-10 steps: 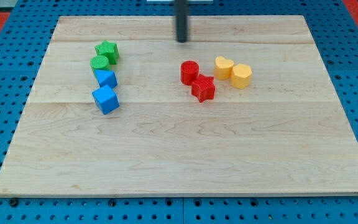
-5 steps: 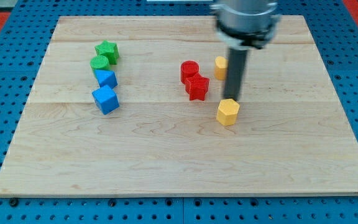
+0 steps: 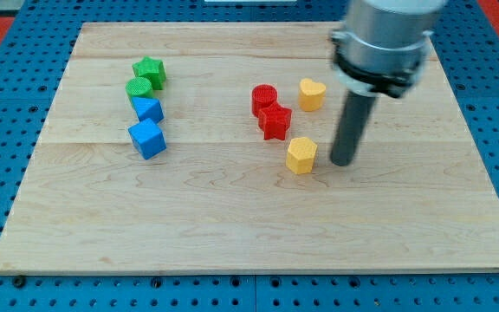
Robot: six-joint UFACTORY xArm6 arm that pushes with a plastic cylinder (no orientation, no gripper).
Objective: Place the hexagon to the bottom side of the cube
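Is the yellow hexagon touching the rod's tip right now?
Apart. My tip stands just to the view's right of the yellow hexagon, with bare board showing between them.

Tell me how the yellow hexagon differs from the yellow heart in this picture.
Shape: the yellow hexagon has flat sides, the yellow heart has rounded lobes.
Place: the hexagon lies nearer the view's bottom, below the red star; the heart lies nearer the view's top, to the right of the red cylinder.
My tip stands just right of the hexagon, well away from the heart.
Both share the same yellow.

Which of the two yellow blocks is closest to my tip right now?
The yellow hexagon, just to the view's left of my tip; the yellow heart sits farther toward the view's top.
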